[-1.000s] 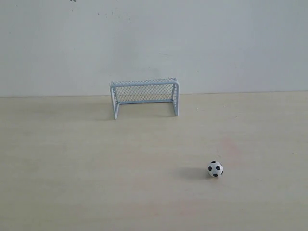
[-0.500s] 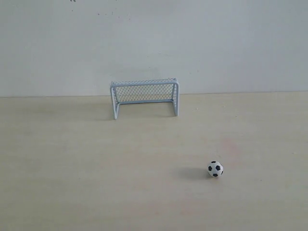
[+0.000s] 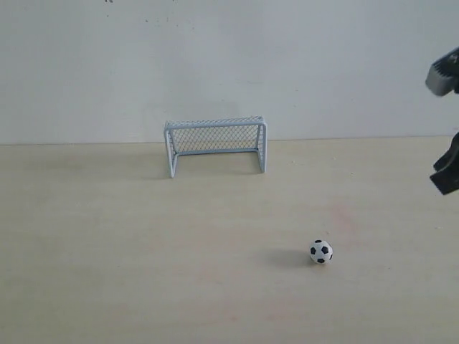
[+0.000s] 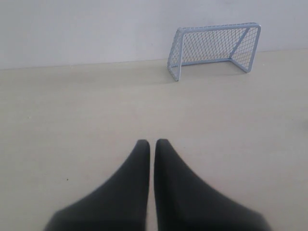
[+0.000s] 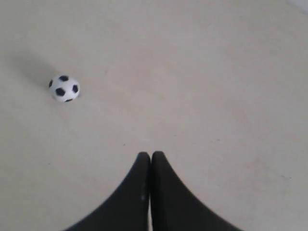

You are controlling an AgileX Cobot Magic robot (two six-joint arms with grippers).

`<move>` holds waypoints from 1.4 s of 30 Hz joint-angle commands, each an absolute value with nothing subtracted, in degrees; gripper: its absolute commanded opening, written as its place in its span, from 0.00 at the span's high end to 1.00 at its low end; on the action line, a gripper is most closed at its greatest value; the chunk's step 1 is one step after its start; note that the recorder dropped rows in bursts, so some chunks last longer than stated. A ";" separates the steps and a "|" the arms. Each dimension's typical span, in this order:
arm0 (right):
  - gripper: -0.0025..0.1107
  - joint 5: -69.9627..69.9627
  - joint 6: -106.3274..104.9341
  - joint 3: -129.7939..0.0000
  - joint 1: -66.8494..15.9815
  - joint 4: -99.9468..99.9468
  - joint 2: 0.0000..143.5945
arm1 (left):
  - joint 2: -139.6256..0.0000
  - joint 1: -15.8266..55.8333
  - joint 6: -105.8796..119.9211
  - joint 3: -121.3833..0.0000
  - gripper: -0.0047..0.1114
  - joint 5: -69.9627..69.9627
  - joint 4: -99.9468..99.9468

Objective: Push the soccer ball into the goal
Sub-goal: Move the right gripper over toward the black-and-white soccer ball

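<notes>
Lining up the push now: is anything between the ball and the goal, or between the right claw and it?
Nothing visible. Only bare table lies between the soccer ball and the goal mouth, and between the right claw and the ball.

Soccer ball (image 3: 321,251) resting on table, well apart from upright white-netted goal (image 3: 216,145).
</notes>
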State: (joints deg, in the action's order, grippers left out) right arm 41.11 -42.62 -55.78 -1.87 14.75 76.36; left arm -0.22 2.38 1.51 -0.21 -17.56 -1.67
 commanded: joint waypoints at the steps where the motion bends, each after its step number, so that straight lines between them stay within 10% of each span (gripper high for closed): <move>1: 0.98 45.26 -55.55 -56.30 -2.27 22.05 80.56 | 0.00 2.26 1.32 0.00 0.92 -17.58 -2.19; 42: 0.98 50.39 -83.75 -56.07 -13.81 23.48 85.22 | 0.00 2.26 1.32 0.00 0.92 -17.58 -2.19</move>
State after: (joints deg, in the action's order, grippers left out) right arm 50.41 -83.71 -55.90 -13.72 23.19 85.40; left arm -0.22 2.38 1.51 -0.21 -17.56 -1.67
